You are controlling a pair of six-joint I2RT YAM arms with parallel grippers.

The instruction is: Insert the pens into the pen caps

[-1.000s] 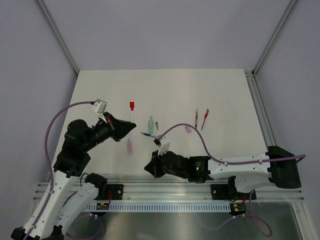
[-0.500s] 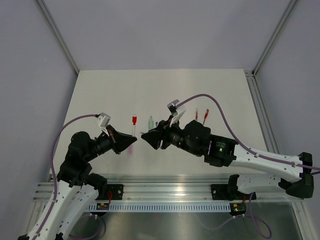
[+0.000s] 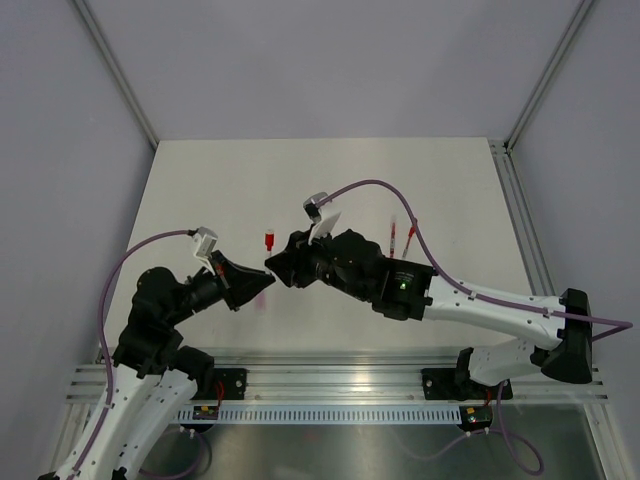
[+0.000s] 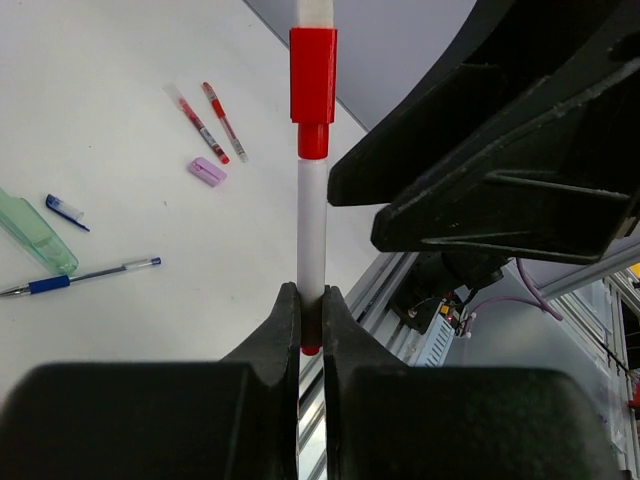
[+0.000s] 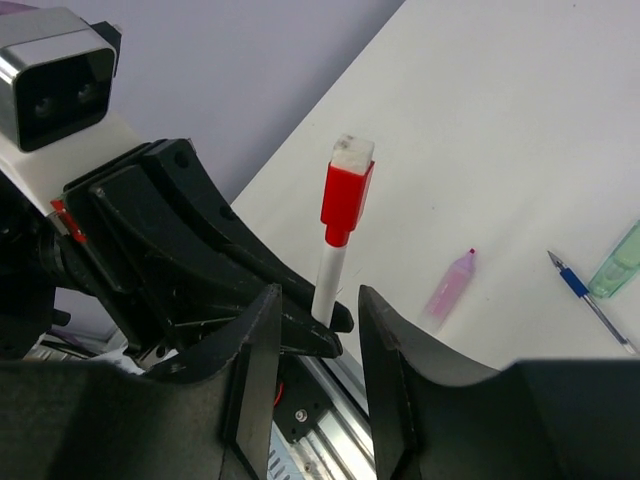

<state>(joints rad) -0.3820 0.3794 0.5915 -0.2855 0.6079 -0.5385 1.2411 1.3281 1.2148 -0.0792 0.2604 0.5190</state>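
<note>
My left gripper (image 4: 311,312) is shut on the lower end of a white pen (image 4: 312,225), which it holds upright. A red cap (image 4: 313,88) sits on the pen's upper part, seen from above as the red cap (image 3: 270,240). My right gripper (image 5: 318,335) is open, its fingers (image 5: 255,370) standing on either side of the pen (image 5: 330,270) below the red cap (image 5: 346,200) without touching it. From above, the left gripper (image 3: 262,281) and right gripper (image 3: 276,266) meet tip to tip. On the table lie two red pens (image 4: 205,122), a blue pen (image 4: 85,277), a pink cap (image 4: 207,171) and a green highlighter (image 4: 35,235).
An uncapped pink highlighter lies on the table just in front of the grippers. A tiny blue cap (image 4: 66,209) rests near the green highlighter (image 5: 620,258). The aluminium rail (image 3: 340,385) runs along the near edge. The right arm's cable (image 3: 375,186) loops over the table's middle.
The right arm swung from the near edge up and left to the left gripper's pen, and its jaws opened. The left gripper shifted slightly nearer with the pen.
</note>
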